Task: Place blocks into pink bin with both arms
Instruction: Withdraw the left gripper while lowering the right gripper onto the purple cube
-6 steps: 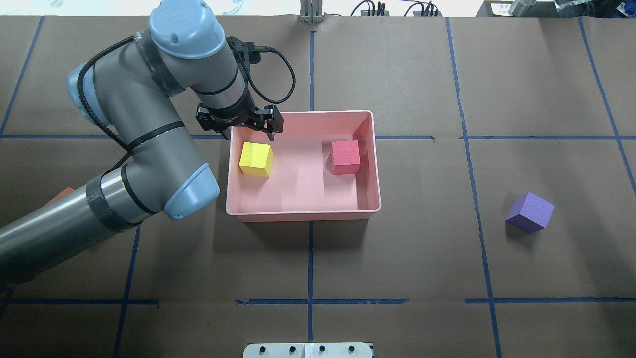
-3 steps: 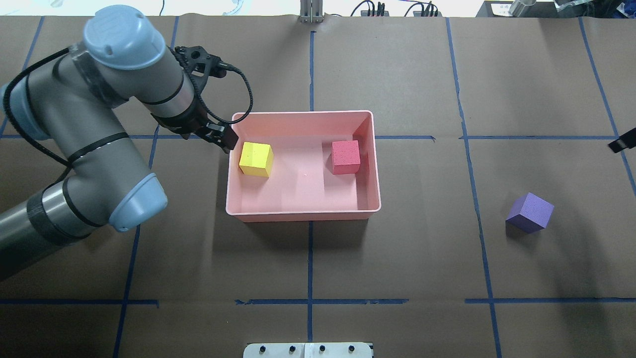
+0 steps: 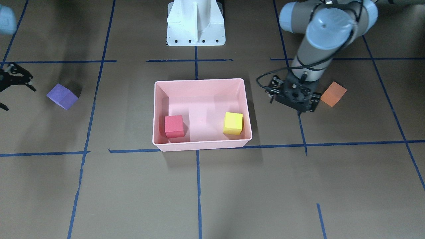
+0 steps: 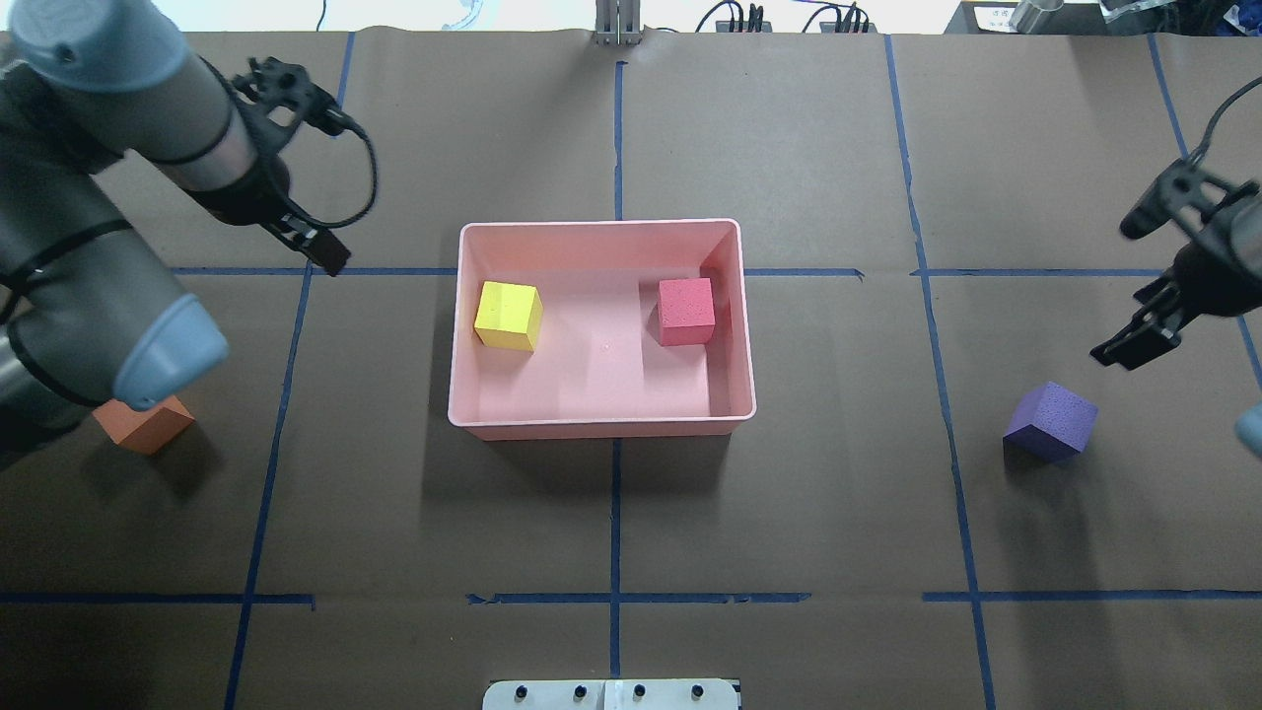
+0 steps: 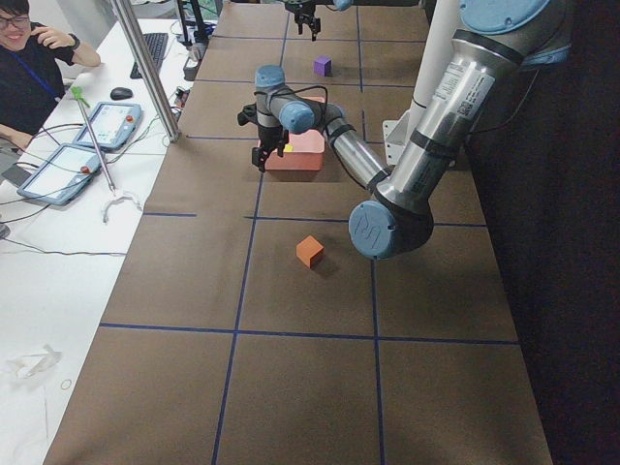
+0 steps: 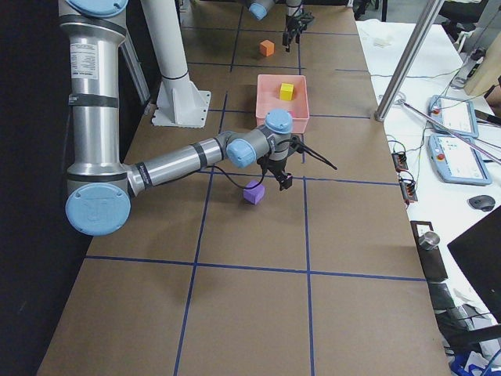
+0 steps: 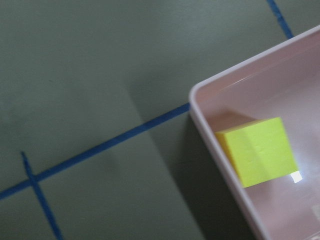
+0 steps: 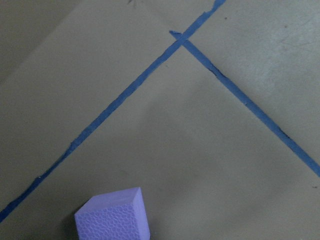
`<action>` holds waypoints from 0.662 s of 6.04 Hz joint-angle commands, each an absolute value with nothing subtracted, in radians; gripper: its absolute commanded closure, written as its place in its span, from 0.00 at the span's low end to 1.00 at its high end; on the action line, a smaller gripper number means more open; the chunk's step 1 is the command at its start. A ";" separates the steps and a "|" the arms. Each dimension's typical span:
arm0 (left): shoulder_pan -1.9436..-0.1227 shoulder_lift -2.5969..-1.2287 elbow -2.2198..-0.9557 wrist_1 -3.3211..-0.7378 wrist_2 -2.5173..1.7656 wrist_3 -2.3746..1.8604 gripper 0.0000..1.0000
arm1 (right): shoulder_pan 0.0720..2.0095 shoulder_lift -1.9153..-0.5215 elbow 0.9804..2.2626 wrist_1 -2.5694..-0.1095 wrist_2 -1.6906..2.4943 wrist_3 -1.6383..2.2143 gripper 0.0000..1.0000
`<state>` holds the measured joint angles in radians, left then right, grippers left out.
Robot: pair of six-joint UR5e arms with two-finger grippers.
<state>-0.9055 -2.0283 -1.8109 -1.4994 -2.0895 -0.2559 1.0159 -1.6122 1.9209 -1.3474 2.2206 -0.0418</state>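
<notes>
The pink bin [image 4: 601,226] stands mid-table and holds the yellow-green block [image 4: 508,316] at its left and the red block [image 4: 686,311] at its right. The orange block [image 4: 145,423] lies on the table at the far left, partly under my left arm. The purple block [image 4: 1051,422] lies at the right. My left gripper [image 4: 317,248] is open and empty, left of the bin's far left corner; it also shows in the front-facing view [image 3: 295,105]. My right gripper [image 4: 1134,340] is open and empty, above and just beyond the purple block, which shows in its wrist view [image 8: 114,215].
Brown paper with blue tape lines covers the table. The white pedestal base [image 3: 196,23] stands in front of the bin on the robot's side. A metal pole [image 5: 145,68], tablets and an operator [image 5: 24,58] are beyond the far edge.
My left gripper has pulled back from over the bin's far left corner, leftward. The orange block has come into sight. My right gripper has come in from the right edge toward the purple block.
</notes>
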 commanded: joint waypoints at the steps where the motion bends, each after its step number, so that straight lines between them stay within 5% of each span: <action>1: -0.943 -1.996 -1.812 -1.513 -2.135 -0.198 0.00 | 0.925 -1.669 1.925 -1.256 2.169 0.035 0.00; 4: -0.943 -1.997 -1.812 -1.513 -2.134 -0.199 0.00 | 0.859 -1.660 1.870 -1.259 2.166 0.038 0.00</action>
<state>-0.9430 -1.9974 -1.8117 -1.5124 -2.1345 -0.1996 0.8835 -1.6665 1.8985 -1.2604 2.1674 0.0380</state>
